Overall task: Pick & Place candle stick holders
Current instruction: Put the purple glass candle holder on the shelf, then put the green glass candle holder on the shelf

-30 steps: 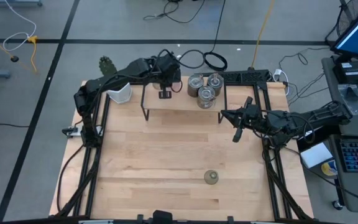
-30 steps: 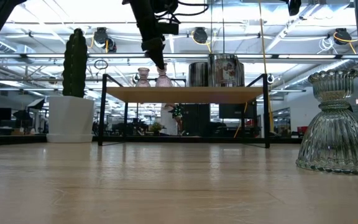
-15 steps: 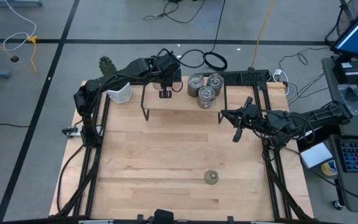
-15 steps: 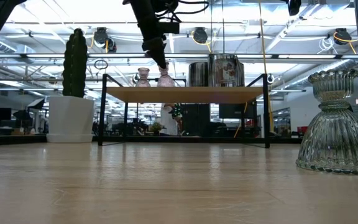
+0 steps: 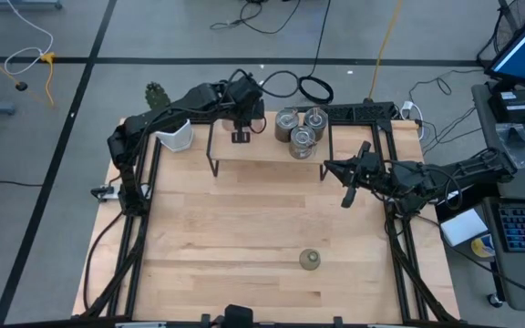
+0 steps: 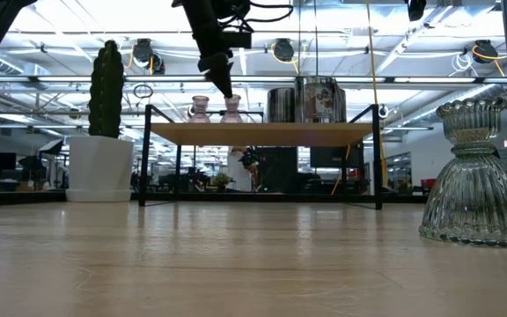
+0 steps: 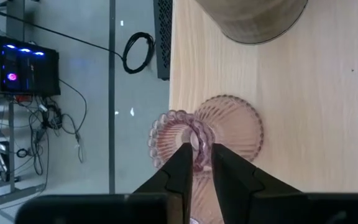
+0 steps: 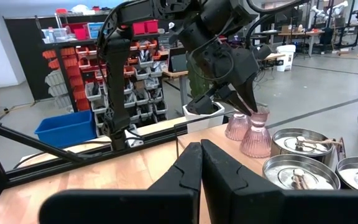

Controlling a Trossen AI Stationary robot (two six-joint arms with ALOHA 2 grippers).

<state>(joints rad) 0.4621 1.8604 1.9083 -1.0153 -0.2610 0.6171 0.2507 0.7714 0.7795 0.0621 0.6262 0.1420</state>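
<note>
While the right gripper point(image 5: 346, 194) waits closed, the left gripper point(image 7: 197, 163) clamps 1 pink holder point(image 7: 229, 134) to seat it beside its twin point(image 7: 173, 134) on the shelf point(image 5: 272, 151).

- Two pink glass holders point(image 8: 248, 132): upright, touching, far shelf, left.
- Three silvery cylinders point(image 5: 300, 128): clustered on shelf, right.
- Clear glass holder point(image 5: 310, 261): upright, near table centre-right.

Two dark fingers point(image 8: 199, 177) of the right gripper point(image 8: 201, 163) sit pressed together up close. Farther off, the left gripper point(image 8: 248, 106) points down at the top of a pink glass holder point(image 8: 257, 138). Another pink holder point(image 8: 235, 126) stands touching it. Three shiny round metal holders point(image 8: 300, 142) sit beside them on the wooden shelf point(image 8: 142, 165).
</note>
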